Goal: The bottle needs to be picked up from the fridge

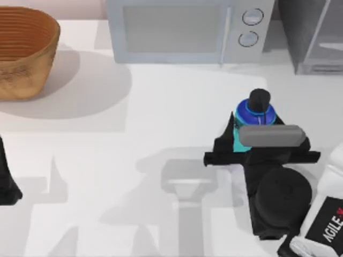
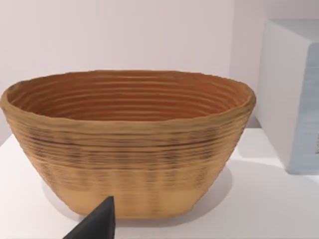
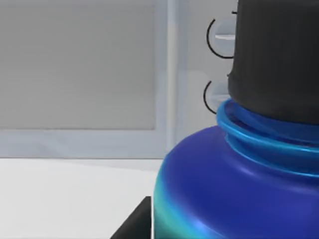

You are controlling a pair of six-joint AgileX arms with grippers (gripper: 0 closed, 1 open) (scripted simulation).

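Observation:
The bottle (image 1: 256,111), deep blue with a black cap and a cyan band, is held over the table right of centre, in front of the microwave. My right gripper (image 1: 251,140) is shut on its lower body. In the right wrist view the bottle (image 3: 234,189) looms very close, with one dark finger (image 3: 133,223) beside it. The fridge (image 1: 316,37), a dark grey cabinet with a pale front panel, stands at the back right corner, apart from the bottle. My left gripper (image 1: 6,184) is parked at the table's left edge.
A pale microwave (image 1: 187,29) with two round knobs stands at the back centre. A woven basket (image 1: 24,51) sits at the back left and faces the left wrist camera (image 2: 129,144). Open white tabletop (image 1: 134,160) lies between the arms.

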